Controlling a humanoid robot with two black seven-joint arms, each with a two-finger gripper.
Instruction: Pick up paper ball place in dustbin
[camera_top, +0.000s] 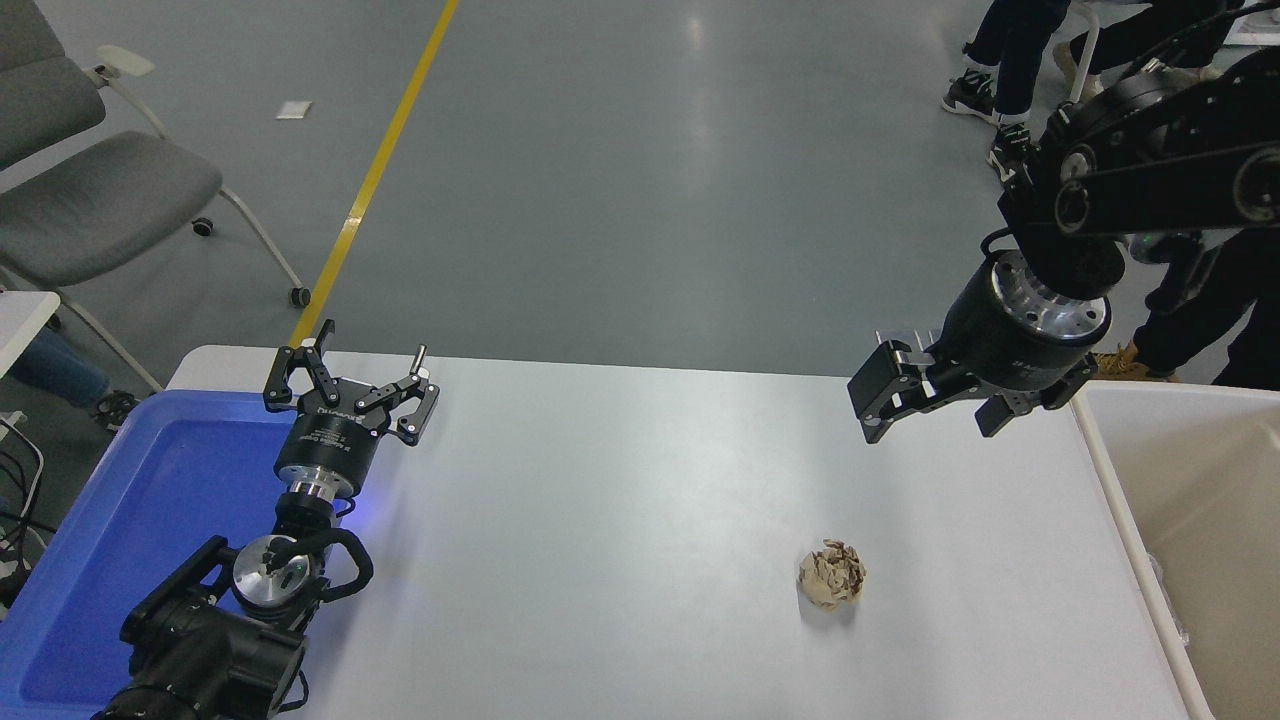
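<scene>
Parked lower left, our left gripper (352, 378) spreads wide jaws; right gripper (915, 395), jaws open, hangs above white surface (620, 500) with paper ball (831, 574), dustbin (1105, 470) beside, grey floor (640, 170) beyond.

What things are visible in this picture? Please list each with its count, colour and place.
paper ball: one, tan, on the table right of centre, untouched
dustbin: one, cream-white, right edge
tray: one, bright blue, left edge
table: one, white, centre
chair: one, grey, upper left
yellow line: one, on the grey floor
people's legs: dark, upper right
left gripper: black, open, beside the tray
right gripper: black, open, above the table near the dustbin
</scene>
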